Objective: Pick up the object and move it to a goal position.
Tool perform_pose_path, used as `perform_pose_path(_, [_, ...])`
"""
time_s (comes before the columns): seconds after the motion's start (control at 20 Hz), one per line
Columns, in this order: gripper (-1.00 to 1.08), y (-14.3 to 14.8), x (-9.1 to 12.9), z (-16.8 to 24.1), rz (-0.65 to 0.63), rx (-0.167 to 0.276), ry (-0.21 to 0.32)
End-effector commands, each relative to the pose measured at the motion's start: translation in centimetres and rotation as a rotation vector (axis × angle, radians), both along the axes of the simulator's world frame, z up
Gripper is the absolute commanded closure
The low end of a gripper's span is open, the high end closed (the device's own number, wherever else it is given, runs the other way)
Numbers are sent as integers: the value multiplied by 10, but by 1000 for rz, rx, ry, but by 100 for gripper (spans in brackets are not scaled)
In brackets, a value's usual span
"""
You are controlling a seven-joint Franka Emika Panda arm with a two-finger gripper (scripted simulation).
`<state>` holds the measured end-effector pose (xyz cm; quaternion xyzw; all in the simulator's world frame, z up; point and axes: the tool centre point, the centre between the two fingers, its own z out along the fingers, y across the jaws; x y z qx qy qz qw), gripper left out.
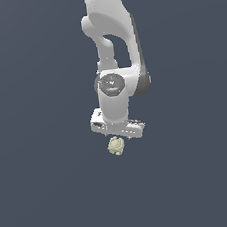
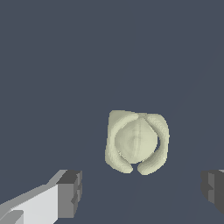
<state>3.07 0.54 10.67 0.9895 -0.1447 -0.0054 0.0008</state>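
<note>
The object [image 1: 116, 146] is a small pale yellow-green lumpy ball lying on the flat dark surface, directly under the white arm's hand in the exterior view. In the wrist view the object [image 2: 137, 141] shows a round core wrapped by curved lobes. My gripper [image 2: 140, 192] is open, its two dark fingertips [image 2: 70, 193] spread far wider than the object and apart from it. The object lies just off the line between the fingertips, touching neither. In the exterior view the gripper [image 1: 117, 136] hovers just above it, with the fingers barely showing.
Only the plain dark grey-blue surface [image 1: 50, 194] surrounds the object. No other objects, containers or edges show in either view.
</note>
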Motion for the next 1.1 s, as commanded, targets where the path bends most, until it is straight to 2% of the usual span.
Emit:
perform_pose_path(0.0, [-92, -4, 5, -7, -46, 0, -5])
perform_pose_path(0.3, [-92, -10, 11, -16, -101, -1, -11])
perform_pose_path(0.6, [-92, -9, 11, -20, -99, -1, -10])
perform_pose_path(1.05, [-92, -10, 10, -61, -104, -1, -11])
